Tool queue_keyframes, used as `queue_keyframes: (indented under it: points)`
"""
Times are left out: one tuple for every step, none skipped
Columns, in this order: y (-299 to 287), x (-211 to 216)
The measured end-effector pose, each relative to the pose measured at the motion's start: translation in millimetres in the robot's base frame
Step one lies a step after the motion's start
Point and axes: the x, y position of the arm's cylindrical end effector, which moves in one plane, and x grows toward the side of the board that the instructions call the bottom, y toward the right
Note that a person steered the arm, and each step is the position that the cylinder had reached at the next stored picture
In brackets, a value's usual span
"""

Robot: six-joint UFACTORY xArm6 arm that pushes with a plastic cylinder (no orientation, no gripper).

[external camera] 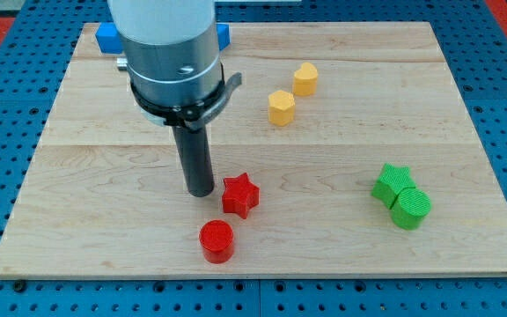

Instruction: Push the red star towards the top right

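Note:
The red star [240,195] lies on the wooden board [104,167], a little below the middle. My tip [201,190] rests on the board just left of the red star, very close to its left edge; I cannot tell whether they touch. A red cylinder [216,240] stands below the star, near the board's bottom edge, below and slightly right of the tip.
Two yellow blocks [281,107] [304,78] sit above and right of the star. A green star [392,183] and a green block [410,209] touch each other at the view's right. Blue blocks [106,37] show at the top left, partly hidden by the arm.

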Motion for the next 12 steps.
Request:
queue_keyframes:
  points:
    - [9.5,5.9]
    - [9.5,8.5]
    - [29.7,12.5]
    - [83.7,16.3]
    - [124.8,7.6]
    - [112.6,21.2]
    - [143.9,46.7]
    - [166.4,40.6]
    - [146.0,-22.9]
    - [147.0,-28.2]
    - [139.5,27.0]
    - [168.1,-2.1]
